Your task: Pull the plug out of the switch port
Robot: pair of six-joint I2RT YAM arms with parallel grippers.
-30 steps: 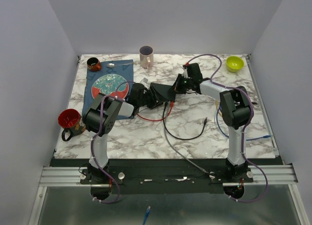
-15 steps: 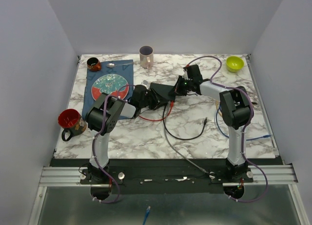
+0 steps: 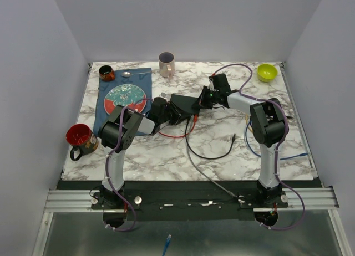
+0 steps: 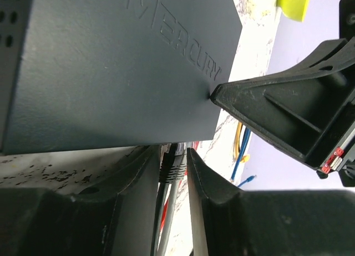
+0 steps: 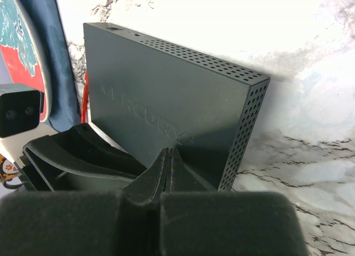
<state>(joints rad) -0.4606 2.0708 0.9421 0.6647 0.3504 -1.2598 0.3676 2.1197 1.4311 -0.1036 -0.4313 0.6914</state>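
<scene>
The matte-black switch (image 3: 186,103) lies mid-table, with its lettered top filling the left wrist view (image 4: 111,62) and the right wrist view (image 5: 166,101). My left gripper (image 3: 171,115) is at the switch's near-left edge. In the left wrist view it (image 4: 173,162) is part open around a ribbed plug (image 4: 175,167) that sits in a port, with grey and black cables running back between the fingers. My right gripper (image 3: 199,101) is shut and empty. Its closed tips (image 5: 168,156) press down on the switch's top, and it also shows in the left wrist view (image 4: 277,117).
A patterned plate (image 3: 125,97) on a blue cloth is left of the switch. A red mug (image 3: 79,137), a brown cup (image 3: 106,73), a pale mug (image 3: 166,63) and a green bowl (image 3: 267,72) stand round the edges. Red (image 3: 172,134), black (image 3: 213,153) and blue (image 3: 288,156) cables trail over the near table.
My left arm has dipped a little at the switch. The right gripper and the switch have stayed in place.
</scene>
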